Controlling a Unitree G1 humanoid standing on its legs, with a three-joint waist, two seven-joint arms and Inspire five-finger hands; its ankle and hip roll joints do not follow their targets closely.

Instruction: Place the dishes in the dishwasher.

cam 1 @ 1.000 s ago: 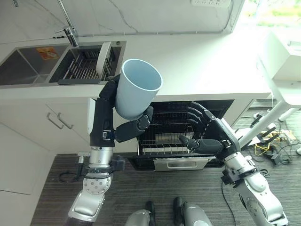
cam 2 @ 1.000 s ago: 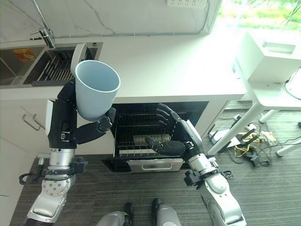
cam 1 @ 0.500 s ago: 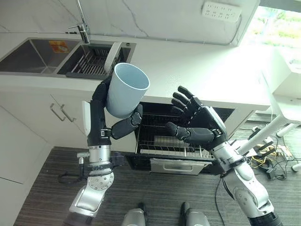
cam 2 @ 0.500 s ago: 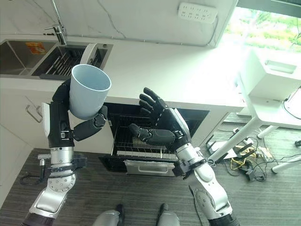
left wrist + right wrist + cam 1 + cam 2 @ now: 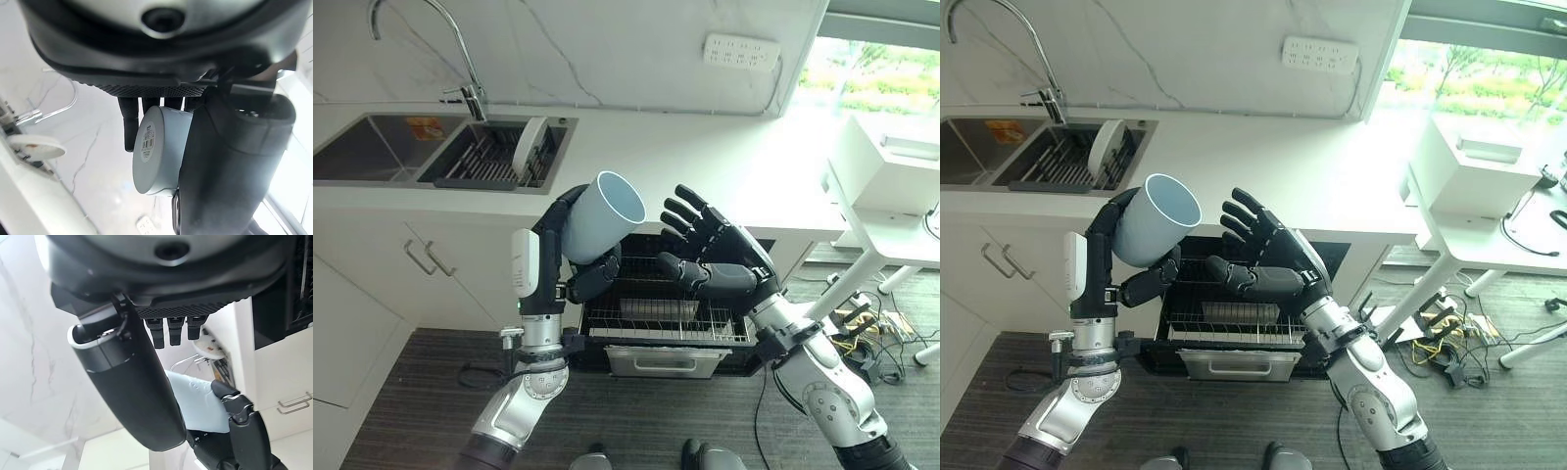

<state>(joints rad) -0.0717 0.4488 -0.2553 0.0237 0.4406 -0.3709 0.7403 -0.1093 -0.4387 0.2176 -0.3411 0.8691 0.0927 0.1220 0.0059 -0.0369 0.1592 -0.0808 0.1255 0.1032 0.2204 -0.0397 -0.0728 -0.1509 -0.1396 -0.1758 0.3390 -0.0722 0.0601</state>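
Observation:
My left hand (image 5: 570,238) is shut on a pale blue cup (image 5: 601,215), held tilted with its mouth up and to the right, above the open dishwasher (image 5: 656,304). The same cup (image 5: 159,149) sits between that hand's fingers and thumb in the left wrist view. My right hand (image 5: 717,262) is open beside the cup, fingers spread, thumb pointing toward it, not touching. The cup (image 5: 200,401) appears past it in the right wrist view. A white plate (image 5: 528,147) stands on edge in the sink rack (image 5: 484,168).
The dishwasher's wire rack (image 5: 658,318) is pulled out under the white counter (image 5: 705,176). A faucet (image 5: 460,69) rises over the double sink (image 5: 367,162). A white desk (image 5: 891,196) and floor cables (image 5: 862,333) are at the right.
The camera view has shifted. My left hand has lowered and tilted the cup toward the right; my right hand has risen closer to the cup.

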